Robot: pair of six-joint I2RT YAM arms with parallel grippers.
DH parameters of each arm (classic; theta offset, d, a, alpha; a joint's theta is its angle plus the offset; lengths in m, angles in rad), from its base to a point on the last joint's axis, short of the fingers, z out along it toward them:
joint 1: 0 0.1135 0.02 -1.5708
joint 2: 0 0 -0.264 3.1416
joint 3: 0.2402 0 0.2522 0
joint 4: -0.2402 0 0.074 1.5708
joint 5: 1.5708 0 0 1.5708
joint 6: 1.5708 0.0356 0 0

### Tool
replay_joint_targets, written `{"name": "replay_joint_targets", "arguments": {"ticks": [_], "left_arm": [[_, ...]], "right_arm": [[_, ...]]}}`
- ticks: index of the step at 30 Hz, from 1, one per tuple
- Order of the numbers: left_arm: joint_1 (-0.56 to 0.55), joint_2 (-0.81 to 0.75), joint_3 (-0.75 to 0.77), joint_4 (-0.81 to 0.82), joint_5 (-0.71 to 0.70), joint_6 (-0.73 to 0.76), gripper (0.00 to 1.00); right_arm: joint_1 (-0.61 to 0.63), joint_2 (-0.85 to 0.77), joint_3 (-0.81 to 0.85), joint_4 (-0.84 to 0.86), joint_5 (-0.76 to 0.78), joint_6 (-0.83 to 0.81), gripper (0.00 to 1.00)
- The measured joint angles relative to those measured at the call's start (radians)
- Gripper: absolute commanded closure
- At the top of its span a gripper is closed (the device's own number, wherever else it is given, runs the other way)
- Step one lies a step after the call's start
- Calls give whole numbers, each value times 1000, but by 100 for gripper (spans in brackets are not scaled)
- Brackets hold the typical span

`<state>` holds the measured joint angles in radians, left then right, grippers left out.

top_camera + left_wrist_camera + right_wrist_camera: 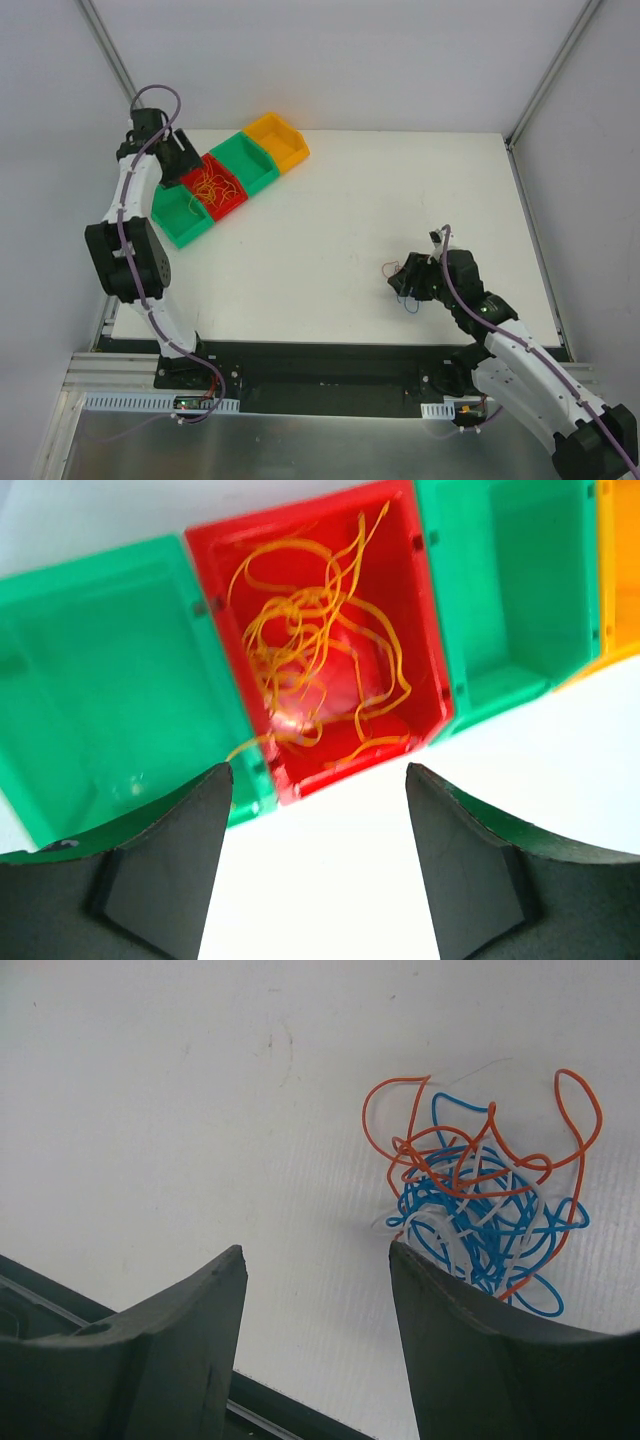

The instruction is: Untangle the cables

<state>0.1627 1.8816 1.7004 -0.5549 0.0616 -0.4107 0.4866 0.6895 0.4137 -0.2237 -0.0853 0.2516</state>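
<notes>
A tangled clump of thin orange, blue and white cables (478,1200) lies on the white table, just past my right gripper's right fingertip. That right gripper (318,1250) is open, with only bare table between its fingers; from above it (412,280) hovers at the clump (405,292). Loose yellow cables (310,650) lie in the red bin (428,620). My left gripper (318,770) is open and empty above the back-left corner of that red bin (232,202), and from above it (185,152) shows at the table's far left.
A row of bins runs diagonally at the far left: a green bin (178,222), the red one, another green bin (252,160) and a yellow bin (280,138). Frame posts stand at the back corners. The table's near edge runs close under the right gripper.
</notes>
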Motion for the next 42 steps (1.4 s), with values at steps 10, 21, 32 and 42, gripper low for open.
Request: {"name": "replay_joint_targets", "arguments": {"ticks": [10,21,32,42], "left_arm": [[145,-151,-330,100,225,31,31],[160,-20,-340,170,403,90,35],[162,-4,-326,183,406,101,78],[167,-63,-335,152,298,116,86]], "right_arm": [[-1,25,-21,52,-28,-1,38],[-1,2,-21,62,-40,-1,38],[-1,6,-22,62,-41,0,38],[-2,47,-22,64,-50,2,38]]}}
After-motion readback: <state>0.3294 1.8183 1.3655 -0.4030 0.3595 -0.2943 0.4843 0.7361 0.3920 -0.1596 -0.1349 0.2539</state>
